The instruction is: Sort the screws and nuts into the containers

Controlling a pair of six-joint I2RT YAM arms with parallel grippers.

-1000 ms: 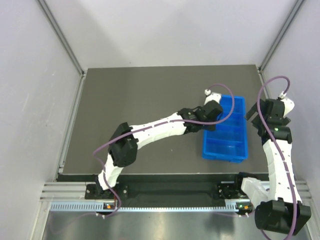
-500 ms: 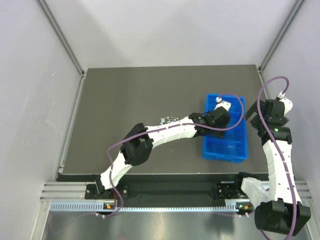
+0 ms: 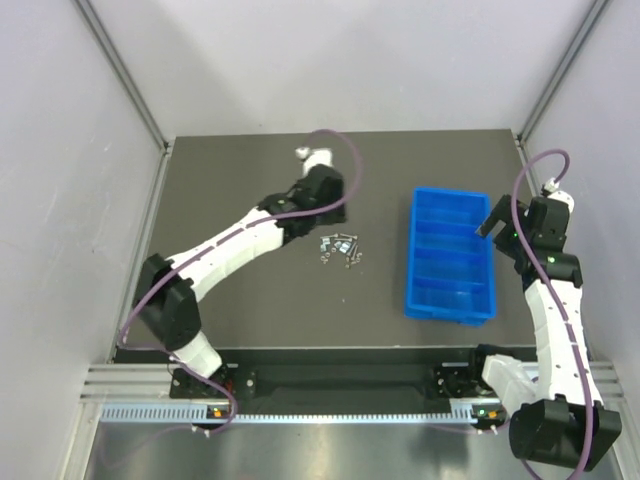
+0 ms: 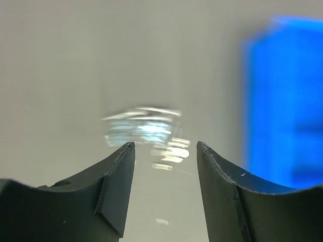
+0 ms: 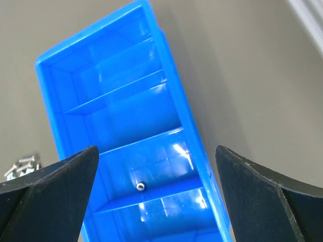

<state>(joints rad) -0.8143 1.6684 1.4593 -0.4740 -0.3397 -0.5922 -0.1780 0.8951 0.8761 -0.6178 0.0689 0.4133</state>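
Note:
A small heap of silvery screws and nuts (image 3: 338,248) lies on the dark table, left of the blue containers tray (image 3: 413,250). My left gripper (image 3: 338,210) hovers just behind the heap, open, with nothing between its fingers. In the left wrist view the heap (image 4: 144,128) is a blur ahead of the gripper (image 4: 165,146), and the tray (image 4: 287,101) is at the right. My right gripper (image 3: 500,228) hangs wide open over the tray's right rim. Between its tips (image 5: 156,151) one tiny silvery piece (image 5: 140,186) lies in a compartment of the tray (image 5: 174,101); screw or nut, I cannot tell.
The dark table (image 3: 250,290) is ringed by pale enclosure walls with metal posts (image 3: 125,75). Purple cables loop over both arms (image 3: 345,150). The heap's edge shows at the lower left of the right wrist view (image 5: 20,166).
The left arm swung away from the tray to the back left, uncovering the heap, and its jaws opened. The right arm shifted only slightly.

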